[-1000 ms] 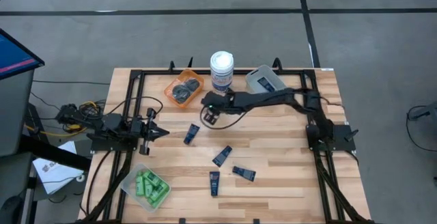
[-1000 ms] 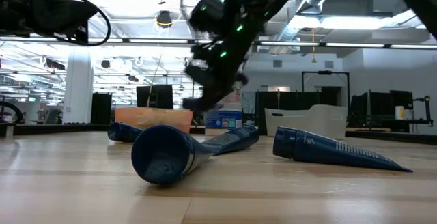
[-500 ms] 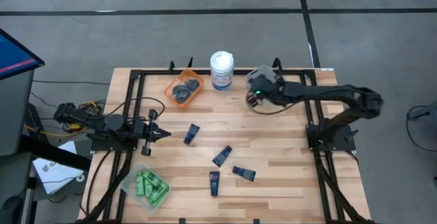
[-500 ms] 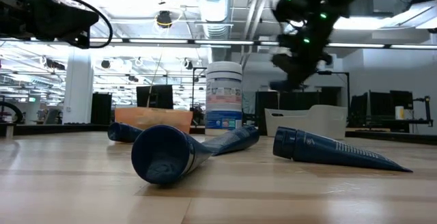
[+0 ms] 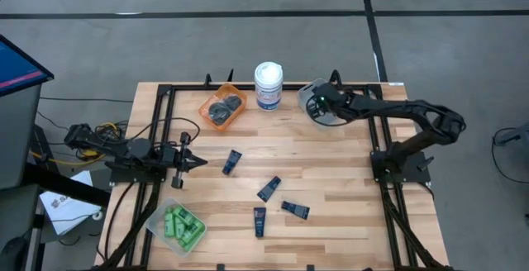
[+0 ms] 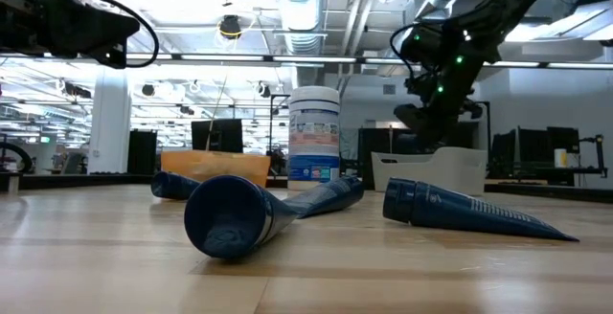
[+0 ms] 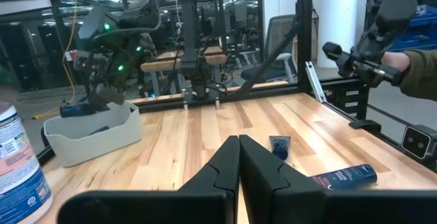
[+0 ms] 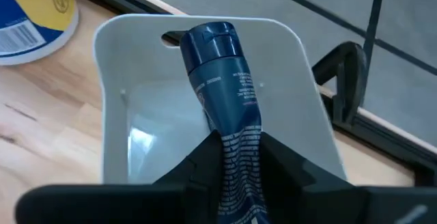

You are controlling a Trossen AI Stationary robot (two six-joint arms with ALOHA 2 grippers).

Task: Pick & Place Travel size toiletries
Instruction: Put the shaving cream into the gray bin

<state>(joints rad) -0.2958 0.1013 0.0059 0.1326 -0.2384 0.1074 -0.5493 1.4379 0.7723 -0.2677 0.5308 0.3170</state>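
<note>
right gripper (image 8: 229, 157) clamped on navy tube (image 8: 222, 80) | above grey bin (image 8: 109, 115) | left gripper (image 7: 237, 157) fully closed, empty

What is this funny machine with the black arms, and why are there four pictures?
It's a robot with two arms at a wooden table. Each picture comes from a different camera: one high above, one low at table height, and one on each arm's wrist. The right gripper pinches a dark blue tube and holds it over a grey bin at the back of the table. The left gripper waits shut at the table's left side. Four more blue tubes lie loose on the wood. A clear bin holds green bottles, an orange bin holds dark round pots, and a white tub stands beside it.
</note>
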